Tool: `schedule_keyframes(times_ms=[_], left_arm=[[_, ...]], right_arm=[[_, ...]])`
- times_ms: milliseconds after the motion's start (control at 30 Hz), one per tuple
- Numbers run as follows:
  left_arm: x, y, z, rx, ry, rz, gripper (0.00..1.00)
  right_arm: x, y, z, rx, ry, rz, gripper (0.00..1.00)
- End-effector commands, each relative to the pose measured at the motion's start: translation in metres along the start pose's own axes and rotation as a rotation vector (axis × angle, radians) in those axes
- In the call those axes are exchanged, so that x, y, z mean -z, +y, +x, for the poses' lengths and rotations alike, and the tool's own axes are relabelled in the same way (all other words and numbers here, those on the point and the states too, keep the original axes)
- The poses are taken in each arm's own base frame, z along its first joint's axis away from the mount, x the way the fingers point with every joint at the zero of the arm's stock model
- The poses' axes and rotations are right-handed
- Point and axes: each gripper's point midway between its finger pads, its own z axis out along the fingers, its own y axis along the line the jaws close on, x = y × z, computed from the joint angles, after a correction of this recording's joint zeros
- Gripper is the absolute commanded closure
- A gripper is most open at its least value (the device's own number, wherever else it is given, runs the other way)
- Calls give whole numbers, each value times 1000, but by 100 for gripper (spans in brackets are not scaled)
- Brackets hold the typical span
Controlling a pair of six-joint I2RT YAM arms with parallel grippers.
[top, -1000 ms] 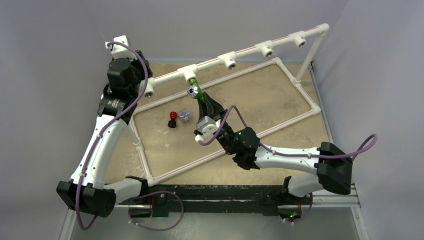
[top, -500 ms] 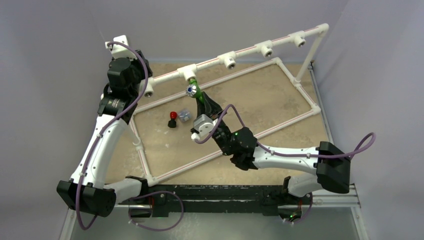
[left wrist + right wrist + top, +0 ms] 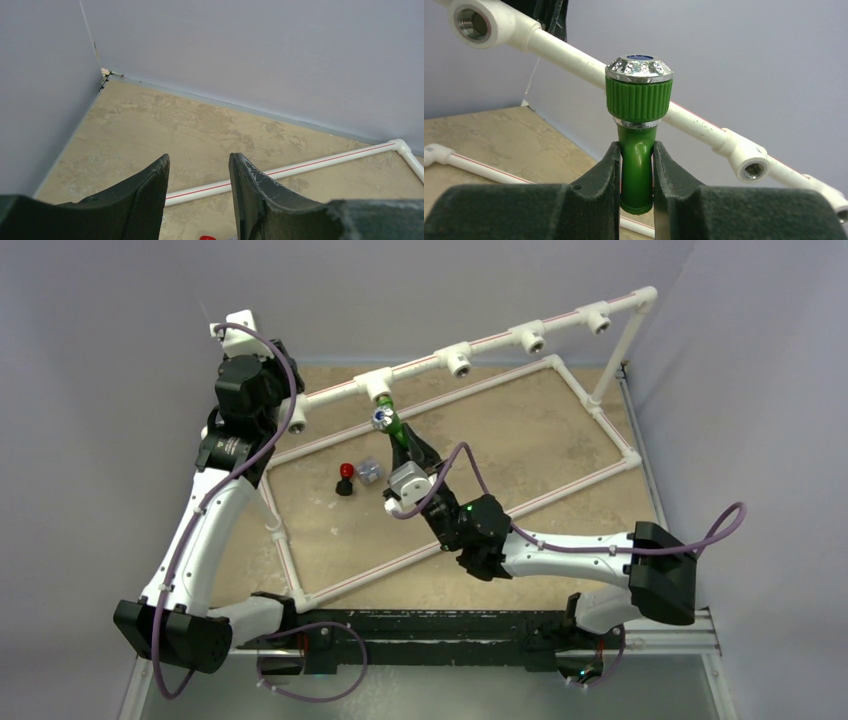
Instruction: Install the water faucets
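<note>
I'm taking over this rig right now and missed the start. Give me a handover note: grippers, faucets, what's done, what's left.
Right gripper: shut on the green plastic faucet with the chrome-capped knob, held close to a white tee fitting on the raised white pipe frame.
Left gripper: open, empty, up by the far-left corner.
On the table: the black faucet with red knob and a small clear plastic box, side by side.
Done: no faucet visibly seated; I cannot tell whether the green one is threaded in.
Left: seat the green one, then install the black one.

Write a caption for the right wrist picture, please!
Black jaws pinch the green tap in front of a white pipe.
</note>
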Motion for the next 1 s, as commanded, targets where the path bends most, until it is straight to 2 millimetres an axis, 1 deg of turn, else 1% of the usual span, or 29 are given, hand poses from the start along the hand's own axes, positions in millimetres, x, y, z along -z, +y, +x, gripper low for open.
schedule_keyframes(times_ms=[0, 433, 600, 967], left_arm=[[5, -3, 66, -78, 212, 33, 54], [5, -3, 66, -77, 214, 35, 54], [5, -4, 67, -74, 216, 36, 54], [5, -5, 68, -70, 223, 43, 54]], right_arm=[[-11, 3, -14, -160, -49, 12, 100], [-10, 6, -13, -393, -46, 48, 100], [-10, 11, -12, -475, -40, 56, 100], [-8, 18, -7, -588, -27, 105, 100]])
